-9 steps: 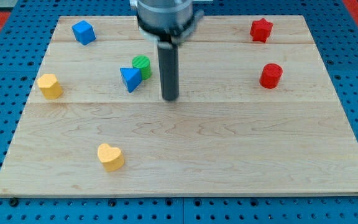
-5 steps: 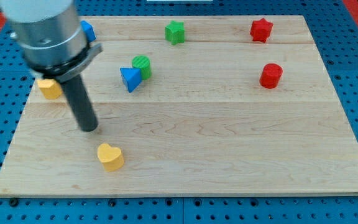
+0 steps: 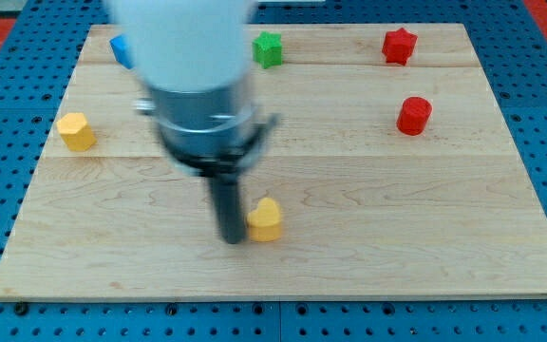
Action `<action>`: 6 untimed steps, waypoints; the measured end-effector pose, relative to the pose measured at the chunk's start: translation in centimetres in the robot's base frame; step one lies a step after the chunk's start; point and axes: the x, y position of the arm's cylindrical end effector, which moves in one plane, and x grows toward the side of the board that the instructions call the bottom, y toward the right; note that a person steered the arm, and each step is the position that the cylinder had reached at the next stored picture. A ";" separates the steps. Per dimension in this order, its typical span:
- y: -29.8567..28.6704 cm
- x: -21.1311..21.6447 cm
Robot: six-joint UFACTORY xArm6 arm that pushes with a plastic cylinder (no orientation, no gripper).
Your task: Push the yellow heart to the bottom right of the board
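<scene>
The yellow heart lies on the wooden board, below the middle and a little to the view's left. My tip stands right against the heart's left side, touching it. The rod and the arm's grey body rise above it, blurred by motion, and hide the middle-left of the board, where the blue triangle and the green cylinder stood earlier.
A yellow block sits at the left edge. A blue block is partly hidden at the top left. A green star and a red star sit along the top. A red cylinder sits at the right.
My tip moved from the board's left down to the heart's left side. The heart has slid about a hundred pixels to the view's right. The arm now covers the blue triangle and the green cylinder.
</scene>
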 end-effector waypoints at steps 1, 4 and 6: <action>1.7 -0.4; 12.0 -1.6; 13.0 -0.8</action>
